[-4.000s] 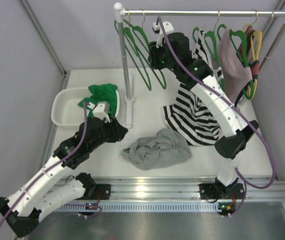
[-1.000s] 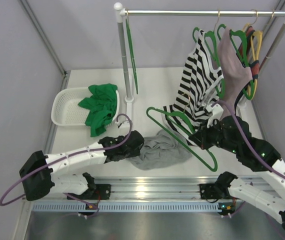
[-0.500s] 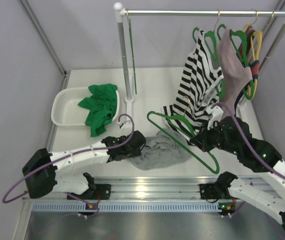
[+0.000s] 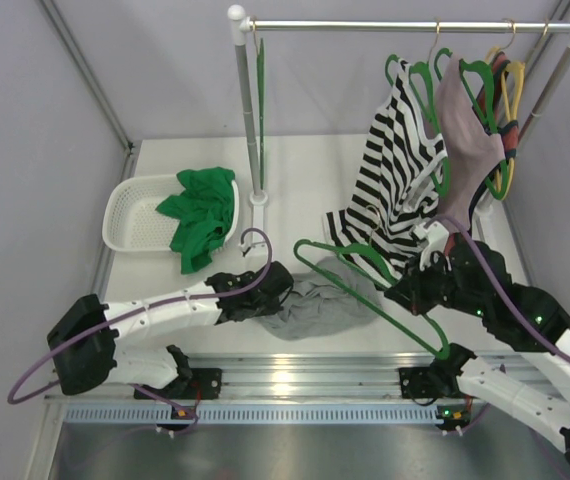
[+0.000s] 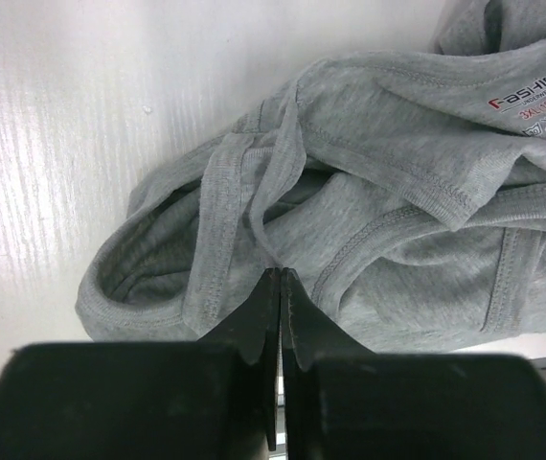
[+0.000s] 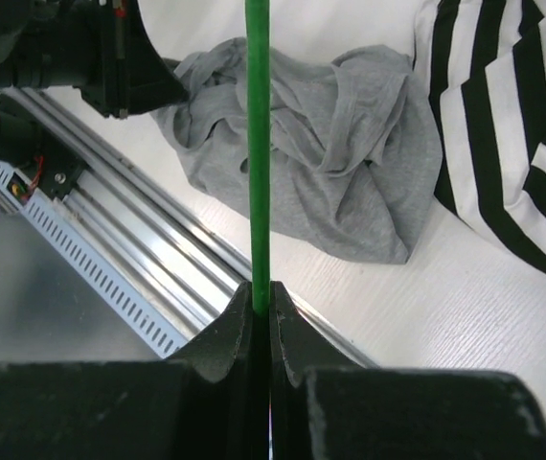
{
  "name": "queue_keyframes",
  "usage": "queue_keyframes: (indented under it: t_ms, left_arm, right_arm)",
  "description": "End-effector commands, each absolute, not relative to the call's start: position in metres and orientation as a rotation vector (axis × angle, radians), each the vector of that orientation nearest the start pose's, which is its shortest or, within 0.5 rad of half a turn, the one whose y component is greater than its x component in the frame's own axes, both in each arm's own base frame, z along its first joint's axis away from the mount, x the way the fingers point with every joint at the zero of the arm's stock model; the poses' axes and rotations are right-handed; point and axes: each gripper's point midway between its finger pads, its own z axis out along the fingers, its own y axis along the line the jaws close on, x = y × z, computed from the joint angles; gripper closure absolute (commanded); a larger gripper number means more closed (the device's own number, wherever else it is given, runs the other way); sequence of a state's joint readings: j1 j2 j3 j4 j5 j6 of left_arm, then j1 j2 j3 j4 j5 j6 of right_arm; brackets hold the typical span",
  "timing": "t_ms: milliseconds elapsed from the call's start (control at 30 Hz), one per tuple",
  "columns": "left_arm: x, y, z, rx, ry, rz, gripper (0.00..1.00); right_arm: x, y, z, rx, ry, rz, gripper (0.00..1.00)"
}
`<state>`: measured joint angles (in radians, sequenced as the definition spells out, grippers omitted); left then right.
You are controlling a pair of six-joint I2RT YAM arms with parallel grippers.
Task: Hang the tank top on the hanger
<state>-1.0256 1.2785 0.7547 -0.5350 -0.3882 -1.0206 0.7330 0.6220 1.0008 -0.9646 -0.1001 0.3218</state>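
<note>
The light-grey tank top [image 4: 317,306] lies crumpled on the white table near the front edge. My left gripper [image 4: 287,292] is at its left side. In the left wrist view this gripper [image 5: 280,273] is shut, its tips pinching a narrow strap fold of the tank top [image 5: 398,192]. My right gripper [image 4: 406,292] is shut on the thin green hanger [image 4: 363,286], which it holds tilted just above the garment's right side. In the right wrist view the hanger's bar [image 6: 258,144] rises straight from the shut right gripper [image 6: 261,297] and crosses over the tank top [image 6: 350,163].
A white basket [image 4: 125,215] holding a bright green garment [image 4: 203,210] sits at the left. The clothes rack [image 4: 249,110] stands behind, carrying a striped top [image 4: 395,165], a pinkish-grey garment [image 4: 465,120], and green and yellow hangers [image 4: 510,85]. A metal rail [image 4: 305,375] borders the near edge.
My left gripper has shut on the tank top's left edge. The right arm has shifted the hanger toward the near right.
</note>
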Motion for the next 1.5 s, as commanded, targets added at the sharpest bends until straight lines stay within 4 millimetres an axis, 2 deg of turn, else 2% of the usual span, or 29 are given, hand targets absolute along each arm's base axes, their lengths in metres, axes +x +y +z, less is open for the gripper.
queue_keyframes:
  t_ms: [0, 200, 467, 667, 933, 1167, 1200, 1467]
  left_arm:
    - [0.188, -0.235, 0.096, -0.126, 2.465, -0.348, 1.00]
    - [0.191, -0.228, 0.113, -0.117, 2.438, -0.321, 1.00]
    - [0.193, -0.229, 0.130, -0.095, 2.410, -0.350, 1.00]
    - [0.194, -0.226, 0.141, -0.088, 2.390, -0.348, 1.00]
    - [0.193, -0.229, 0.152, -0.061, 2.376, -0.383, 1.00]
    - [0.190, -0.232, 0.164, -0.018, 2.371, -0.424, 1.00]
    - [0.189, -0.233, 0.165, -0.013, 2.375, -0.429, 1.00]
    - [0.187, -0.231, 0.179, 0.004, 2.361, -0.442, 1.00]
  right_arm:
    - [0.103, 0.158, 0.263, -0.611, 2.124, 0.811, 1.00]
    - [0.087, 0.160, 0.253, -0.684, 2.163, 0.866, 1.00]
    - [0.083, 0.171, 0.239, -0.699, 2.195, 0.932, 1.00]
    - [0.084, 0.179, 0.225, -0.722, 2.213, 0.962, 1.00]
    - [0.095, 0.196, 0.222, -0.724, 2.160, 1.017, 1.00]
    - [0.103, 0.206, 0.211, -0.696, 2.133, 1.048, 1.00]
    - [0.106, 0.208, 0.214, -0.690, 2.107, 1.056, 1.00]
    - [0.103, 0.219, 0.206, -0.708, 2.031, 1.146, 1.00]
